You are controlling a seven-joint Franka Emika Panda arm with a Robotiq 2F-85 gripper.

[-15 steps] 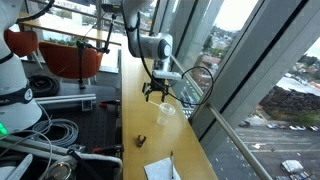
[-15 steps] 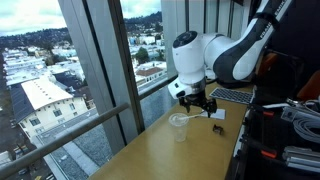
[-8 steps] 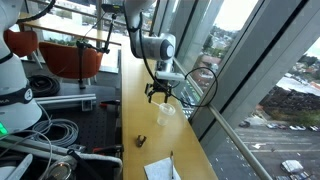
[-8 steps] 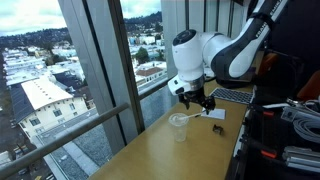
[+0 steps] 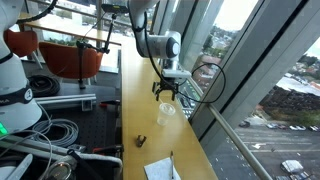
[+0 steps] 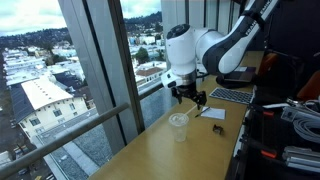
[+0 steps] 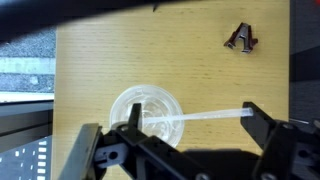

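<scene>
In the wrist view the near rim of the cup point(image 7: 150, 108) is lost behind the dark body of the jaws. The small dark thing point(image 7: 240, 38) farther along the bench point(image 7: 100, 60) is a letter A. The cup is clear plastic, faint against the wood, with a pale straw point(image 7: 200, 118) leaning out sideways. It stands on the bench near the window edge. The arm point(image 6: 215, 50) bends down from above, its jaws spread wide and hanging just over the cup, gripping nothing.

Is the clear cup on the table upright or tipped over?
Upright. The cup stands on its base in both exterior views, and the wrist view looks straight down into its round rim, a straw leaning across it.
</scene>
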